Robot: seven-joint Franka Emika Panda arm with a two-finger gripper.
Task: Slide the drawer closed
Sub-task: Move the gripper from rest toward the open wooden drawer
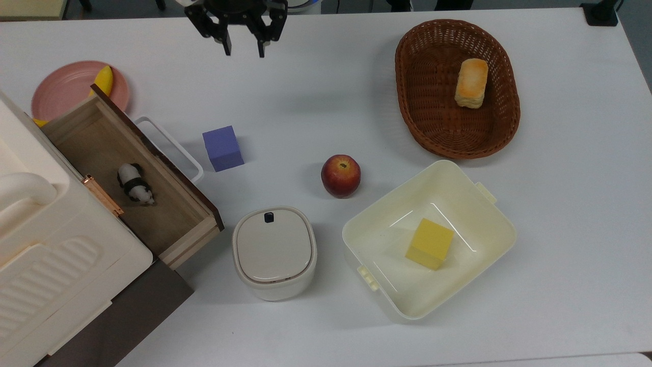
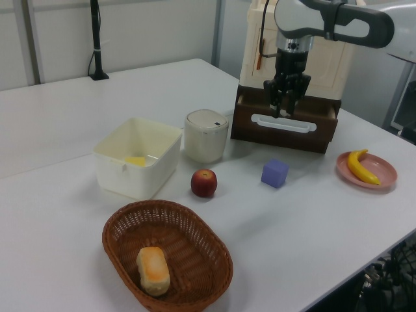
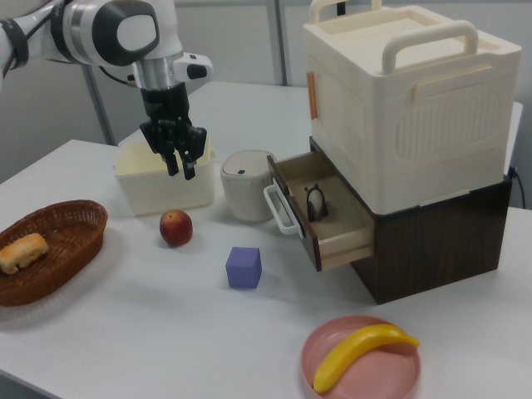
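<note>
Light: bright, even, from overhead.
Shadows: soft and faint beside the apple (image 1: 341, 175) and purple cube (image 1: 222, 148).
Glare: mild sheen on the white table (image 1: 316, 102) and tub (image 1: 473, 204) floor.
Focus: slightly soft throughout, grainier in both side views.

Purple cube (image 1: 222, 148), red apple (image 1: 341, 176), pink plate (image 1: 63, 89), brown basket (image 1: 433, 132)

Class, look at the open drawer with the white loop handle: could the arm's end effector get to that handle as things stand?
Probably yes. The end effector hangs above the table, and the drawer has its handle facing bare tabletop; the purple cube sits off to one side.
</note>
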